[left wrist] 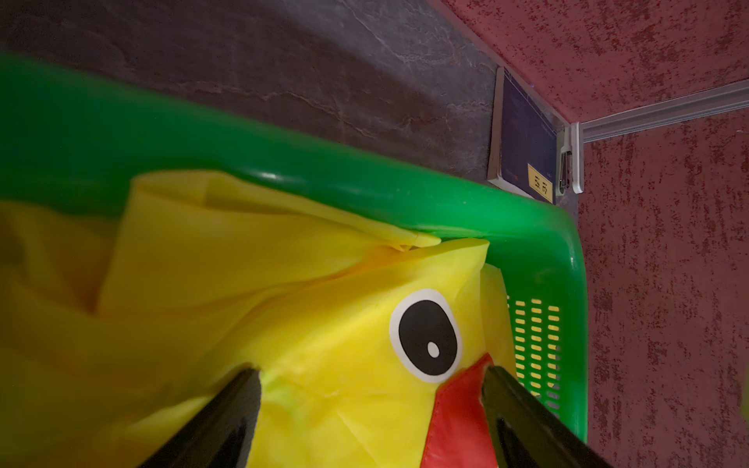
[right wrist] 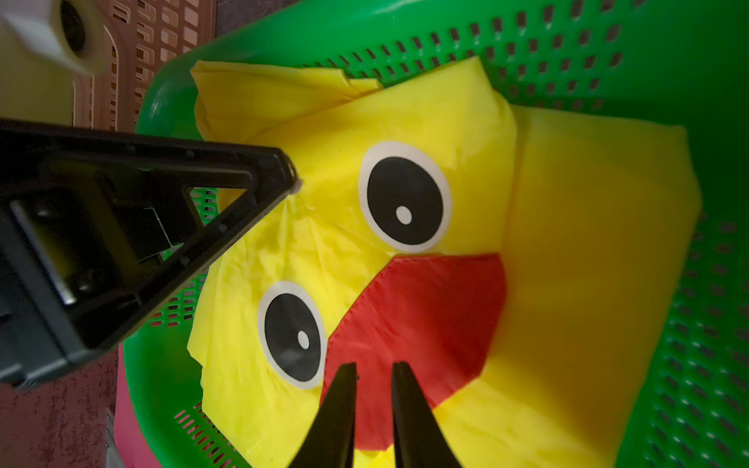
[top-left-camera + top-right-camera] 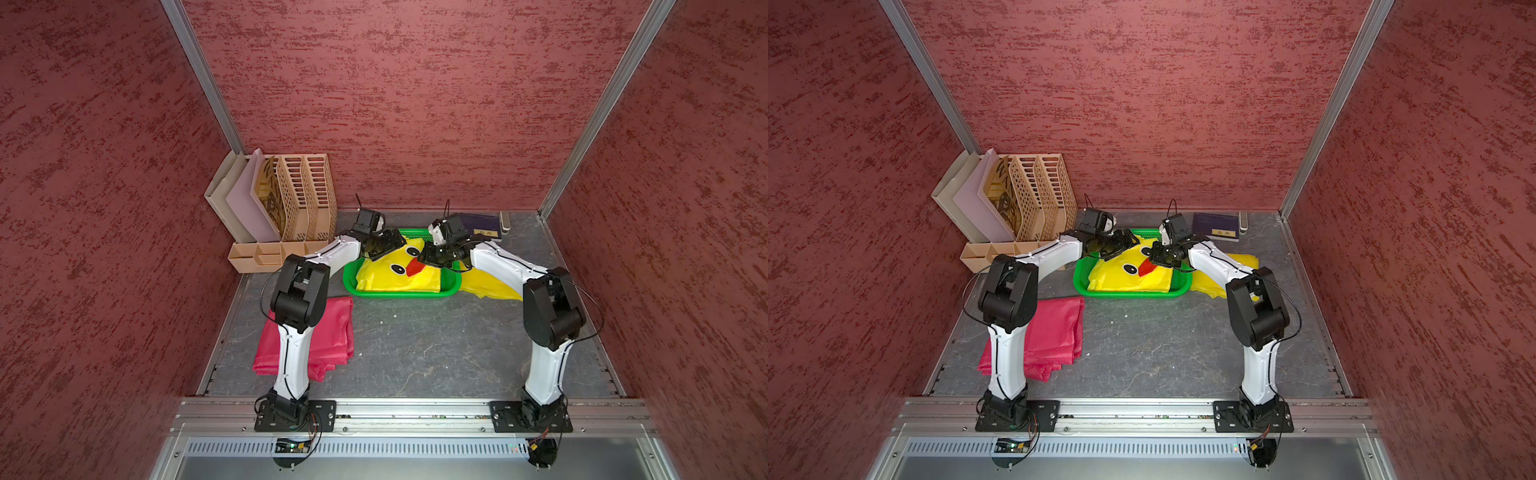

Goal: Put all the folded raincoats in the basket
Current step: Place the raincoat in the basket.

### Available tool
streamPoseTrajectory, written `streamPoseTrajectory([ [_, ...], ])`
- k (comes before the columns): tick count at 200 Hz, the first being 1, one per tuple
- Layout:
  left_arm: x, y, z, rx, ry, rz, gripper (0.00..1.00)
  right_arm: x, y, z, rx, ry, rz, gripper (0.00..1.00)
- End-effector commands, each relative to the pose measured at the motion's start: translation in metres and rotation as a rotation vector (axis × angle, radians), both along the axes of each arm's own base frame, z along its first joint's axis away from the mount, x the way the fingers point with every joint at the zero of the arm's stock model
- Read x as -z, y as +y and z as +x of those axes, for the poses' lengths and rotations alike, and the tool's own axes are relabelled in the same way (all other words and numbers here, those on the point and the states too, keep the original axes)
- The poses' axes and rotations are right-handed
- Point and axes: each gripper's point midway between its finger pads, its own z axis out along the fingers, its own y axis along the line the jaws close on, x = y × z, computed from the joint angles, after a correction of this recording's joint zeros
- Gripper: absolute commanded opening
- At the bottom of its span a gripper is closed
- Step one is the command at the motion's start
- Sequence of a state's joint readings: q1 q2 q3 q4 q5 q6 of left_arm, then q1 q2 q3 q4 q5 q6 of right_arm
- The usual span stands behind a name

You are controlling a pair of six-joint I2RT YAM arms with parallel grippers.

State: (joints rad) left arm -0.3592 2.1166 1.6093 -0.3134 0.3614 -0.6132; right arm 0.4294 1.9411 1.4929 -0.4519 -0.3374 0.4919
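The yellow raincoat (image 3: 395, 272) (image 3: 1125, 276), printed with duck eyes and a red beak, lies folded in the green basket (image 3: 399, 294) (image 3: 1133, 294). Another yellow cloth lies beside the basket's right end on the table. My left gripper (image 3: 376, 251) (image 1: 371, 370) is open, its fingers wide apart over the coat beside an eye. My right gripper (image 3: 430, 255) (image 2: 375, 364) hovers over the red beak, fingers a narrow gap apart, with nothing visibly pinched. In the right wrist view a left fingertip (image 2: 283, 178) meets the raincoat (image 2: 567, 243) inside the basket (image 2: 689, 364).
A beige slotted file organizer (image 3: 291, 199) stands at the back left. A folded pink-red cloth (image 3: 328, 332) lies under the left arm. A dark blue book (image 3: 484, 226) and a small white object (image 3: 505, 222) sit against the back wall, behind the basket (image 1: 364, 190).
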Motion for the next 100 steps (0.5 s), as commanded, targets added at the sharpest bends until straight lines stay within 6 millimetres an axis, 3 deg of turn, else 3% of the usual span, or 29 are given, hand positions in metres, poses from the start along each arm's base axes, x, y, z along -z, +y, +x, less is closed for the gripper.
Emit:
streamPoseTrajectory([
  [1, -0.015, 0.005, 0.01, -0.015, -0.019, 0.02, 0.91, -0.021, 0.002, 0.011, -0.028, -0.067, -0.013, 0.21],
  [31, -0.086, 0.005, 0.007, 0.003, -0.158, 0.005, 1.0, -0.065, 0.001, 0.015, -0.044, -0.143, -0.023, 0.27],
  [57, -0.143, 0.015, -0.012, 0.014, -0.261, 0.03, 1.0, -0.105, -0.002, 0.002, -0.044, -0.208, 0.021, 0.44],
  [81, -0.161, 0.04, -0.04, -0.025, -0.291, 0.094, 1.0, -0.135, 0.0, -0.024, -0.071, -0.251, 0.091, 0.51],
  [100, -0.155, 0.06, -0.067, -0.052, -0.288, 0.123, 1.0, -0.146, 0.004, -0.05, -0.096, -0.262, 0.125, 0.53],
])
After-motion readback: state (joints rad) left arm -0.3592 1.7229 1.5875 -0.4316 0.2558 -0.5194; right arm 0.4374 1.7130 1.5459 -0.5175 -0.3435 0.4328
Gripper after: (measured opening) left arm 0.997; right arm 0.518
